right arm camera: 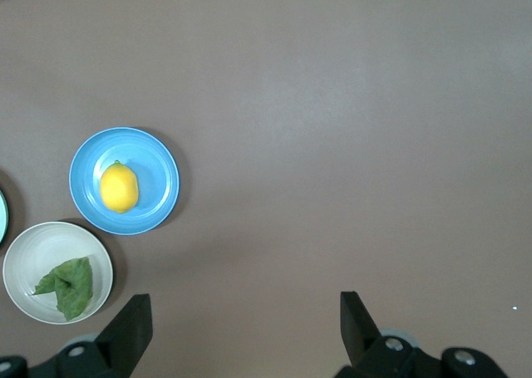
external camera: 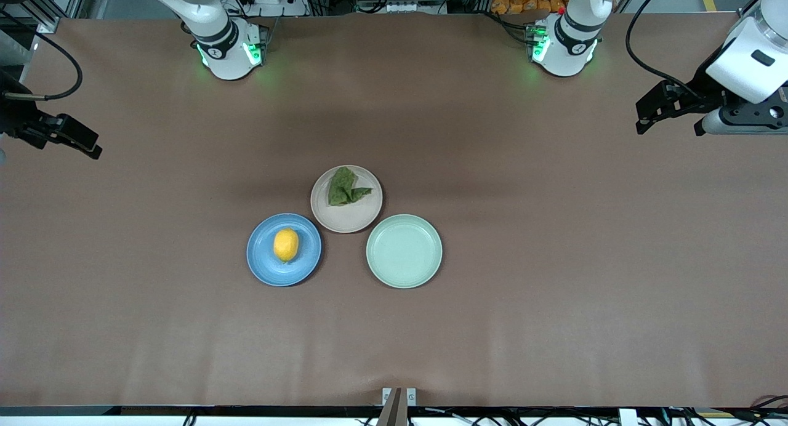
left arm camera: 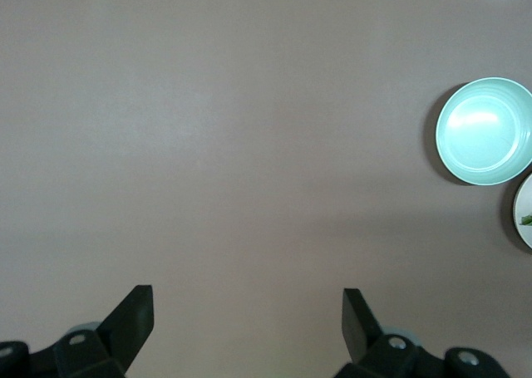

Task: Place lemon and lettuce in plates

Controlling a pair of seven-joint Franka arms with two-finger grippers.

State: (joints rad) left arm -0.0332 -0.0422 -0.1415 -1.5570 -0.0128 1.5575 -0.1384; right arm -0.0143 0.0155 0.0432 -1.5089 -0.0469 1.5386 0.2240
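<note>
A: Where are the grippers?
B: The left gripper (external camera: 668, 115) and right gripper (external camera: 68, 140) hang open over the table's (external camera: 554, 321) ends.
A: The food?
B: Mid-table, well apart from both: lemon (external camera: 285, 244) on the blue plate (external camera: 258, 263), lettuce (external camera: 346, 187) on the beige plate (external camera: 348, 220).

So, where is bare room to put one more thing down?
The mint green plate is bare. Bare table surrounds the plates. The blue plate holds the lemon; the beige plate holds the lettuce. The three plates crowd together.
</note>
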